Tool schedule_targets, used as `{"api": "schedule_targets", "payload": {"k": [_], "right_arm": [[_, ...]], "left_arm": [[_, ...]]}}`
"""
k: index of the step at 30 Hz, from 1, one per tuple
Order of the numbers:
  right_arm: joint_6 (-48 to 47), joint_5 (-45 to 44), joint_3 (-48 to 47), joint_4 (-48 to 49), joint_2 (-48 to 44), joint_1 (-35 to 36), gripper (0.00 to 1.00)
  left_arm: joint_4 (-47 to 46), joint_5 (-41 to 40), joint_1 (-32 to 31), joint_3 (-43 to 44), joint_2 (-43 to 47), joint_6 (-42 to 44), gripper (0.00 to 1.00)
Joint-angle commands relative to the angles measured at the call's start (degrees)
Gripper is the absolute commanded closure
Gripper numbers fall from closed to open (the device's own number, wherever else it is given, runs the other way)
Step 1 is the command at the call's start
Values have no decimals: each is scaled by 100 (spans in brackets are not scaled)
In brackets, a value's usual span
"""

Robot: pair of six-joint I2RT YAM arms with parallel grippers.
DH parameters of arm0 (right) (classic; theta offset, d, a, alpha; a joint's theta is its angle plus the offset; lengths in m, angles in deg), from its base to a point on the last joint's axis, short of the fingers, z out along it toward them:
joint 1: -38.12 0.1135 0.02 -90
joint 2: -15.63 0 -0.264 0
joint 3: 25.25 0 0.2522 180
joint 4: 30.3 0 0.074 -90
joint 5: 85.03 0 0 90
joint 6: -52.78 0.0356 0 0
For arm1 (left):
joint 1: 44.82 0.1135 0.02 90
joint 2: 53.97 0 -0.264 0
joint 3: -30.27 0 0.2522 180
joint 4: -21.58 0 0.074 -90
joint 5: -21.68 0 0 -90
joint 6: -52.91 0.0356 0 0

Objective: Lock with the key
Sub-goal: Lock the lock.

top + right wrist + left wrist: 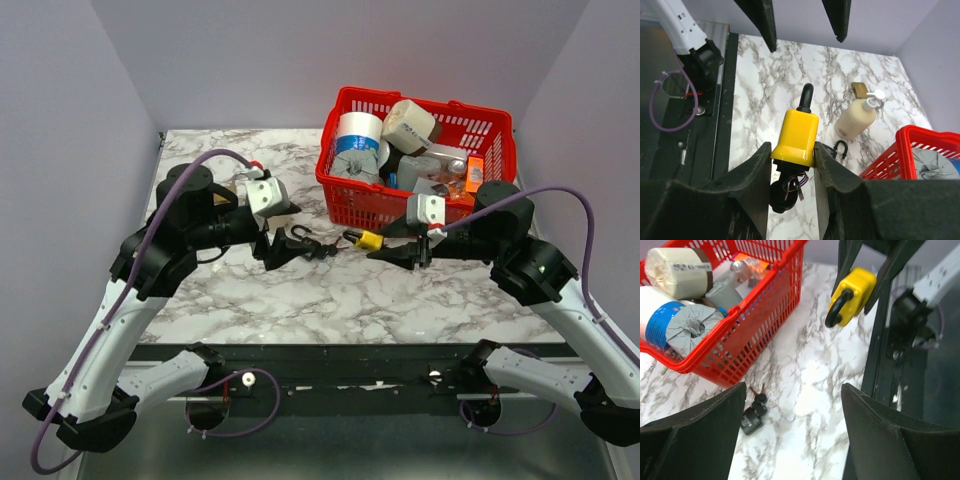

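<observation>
Padlock (796, 135) up in the air, pinched across its yellow body by the right gripper (385, 244). It lies level, long axis running arm to arm, shackle aimed straight at the left gripper (794, 390). So the bottom end, where I'd expect the keyhole, faces back into the right wrist and away from the left arm. It's buried between the fingers, so I can't see it.

The left gripper is spread wide with nothing in it, hovering high over the table (300, 290). The keys (754, 414) are down on the marble in a dark little bunch, just beside one left finger, in front of the basket (370, 205) and below the padlock.

The left arm is clearly the nearer one to those keys, so my call is that the pickup falls to it. The catch is that the key would then have to reach the far end of the padlock, so something probably has to turn first
</observation>
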Motion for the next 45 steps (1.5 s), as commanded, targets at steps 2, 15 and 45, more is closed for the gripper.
{"api": "schedule_targets", "payload": {"k": [2, 15, 45], "right_arm": [[528, -643, 69, 1565, -56, 38, 99], [793, -1617, -2, 3000, 567, 292, 99], [406, -3438, 183, 3757, 1306, 1163, 99]], "left_arm": [[-1579, -754, 115, -430, 250, -2786, 11], [-4729, -304, 397, -1599, -39, -6659, 1], [-5688, -1325, 581, -2487, -162, -7803, 16]]}}
